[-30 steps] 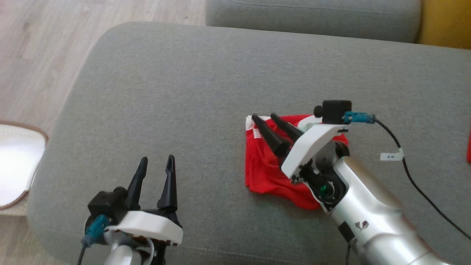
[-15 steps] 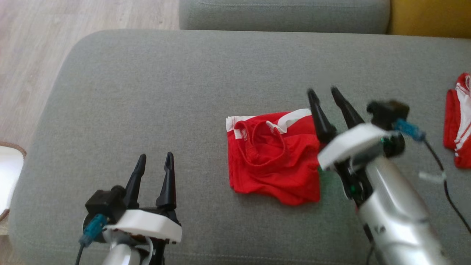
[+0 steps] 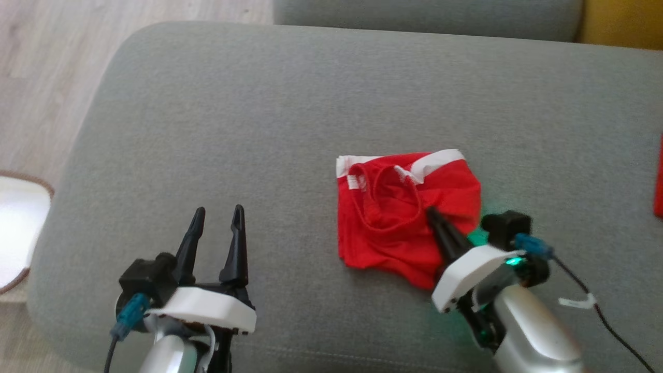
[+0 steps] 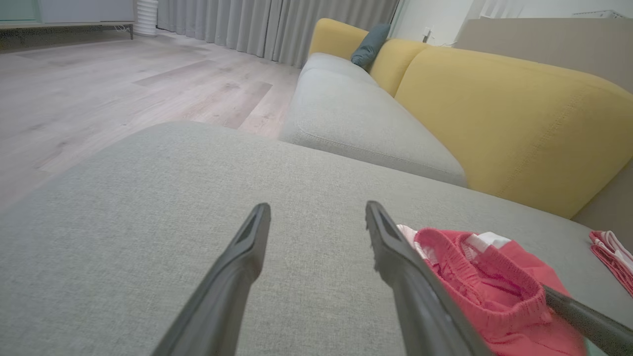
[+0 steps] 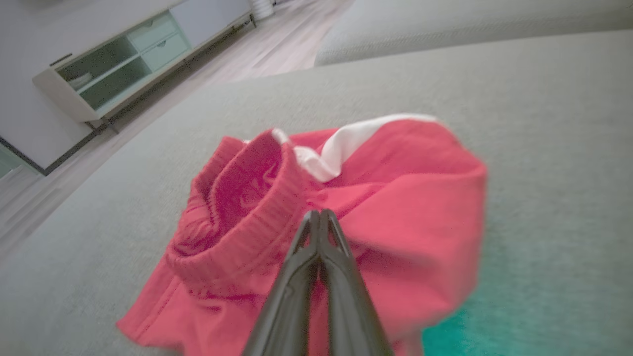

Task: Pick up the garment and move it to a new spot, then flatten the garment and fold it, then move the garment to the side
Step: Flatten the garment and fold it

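A red garment [image 3: 393,228] with white trim is lying crumpled on a wide grey seat cushion [image 3: 259,129], right of the cushion's middle and well in from every edge. Its elastic waistband is gaping open toward the left.

The right gripper [image 3: 432,215] is reaching in from the lower right, its two dark fingers pressed together with the tips resting on the red cloth. In the right wrist view the gripper [image 5: 320,213] is showing no gap, and whether any fabric is caught between the fingers cannot be told.

The left gripper [image 3: 218,210] is hanging over bare cushion near the front edge, fingers spread apart, well apart from the garment.

Broad bare grey fabric is stretching left of and behind the garment. The cushion's left edge is rounding down to a wood floor [image 3: 41,77]. A second red cloth [image 3: 659,181] is sitting at the far right edge. A yellow sofa back [image 4: 494,109] is rising behind.
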`<state>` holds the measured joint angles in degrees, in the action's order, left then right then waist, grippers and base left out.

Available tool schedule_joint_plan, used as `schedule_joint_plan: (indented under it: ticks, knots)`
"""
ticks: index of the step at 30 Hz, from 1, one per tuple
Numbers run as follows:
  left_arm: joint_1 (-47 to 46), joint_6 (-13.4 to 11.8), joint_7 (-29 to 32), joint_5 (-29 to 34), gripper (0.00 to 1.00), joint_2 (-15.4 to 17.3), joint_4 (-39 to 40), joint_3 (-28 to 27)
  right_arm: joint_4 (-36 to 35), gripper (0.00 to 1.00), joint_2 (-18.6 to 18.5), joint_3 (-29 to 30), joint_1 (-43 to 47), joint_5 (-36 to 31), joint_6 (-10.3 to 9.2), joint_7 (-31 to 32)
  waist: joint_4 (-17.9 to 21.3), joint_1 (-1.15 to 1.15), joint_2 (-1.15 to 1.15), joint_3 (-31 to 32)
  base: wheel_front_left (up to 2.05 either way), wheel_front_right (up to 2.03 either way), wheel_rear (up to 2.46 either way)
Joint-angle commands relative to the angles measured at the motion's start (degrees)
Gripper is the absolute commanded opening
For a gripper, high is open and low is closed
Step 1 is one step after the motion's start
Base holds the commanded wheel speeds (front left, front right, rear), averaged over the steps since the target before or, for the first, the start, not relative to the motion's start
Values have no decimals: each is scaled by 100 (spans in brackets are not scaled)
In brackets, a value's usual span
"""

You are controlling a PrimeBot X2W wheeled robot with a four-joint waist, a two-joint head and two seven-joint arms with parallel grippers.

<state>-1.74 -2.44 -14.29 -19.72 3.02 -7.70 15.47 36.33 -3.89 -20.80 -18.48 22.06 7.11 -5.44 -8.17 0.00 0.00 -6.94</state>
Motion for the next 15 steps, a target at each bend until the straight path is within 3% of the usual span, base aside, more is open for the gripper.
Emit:
schedule_joint_plan:
  ticks: [1, 15]
  knots:
    - [-251, 23, -71, 60, 100, -14, 163, -227, -76, 0, 100, -327, -263, 137, 37, -3, -122, 0, 0, -26, 0, 0, 0]
    - [-232, 10, -71, 26, 100, -14, 165, -222, 732, 0, 101, -1561, -965, 774, 37, -173, -654, 0, 0, -80, 0, 0, 0]
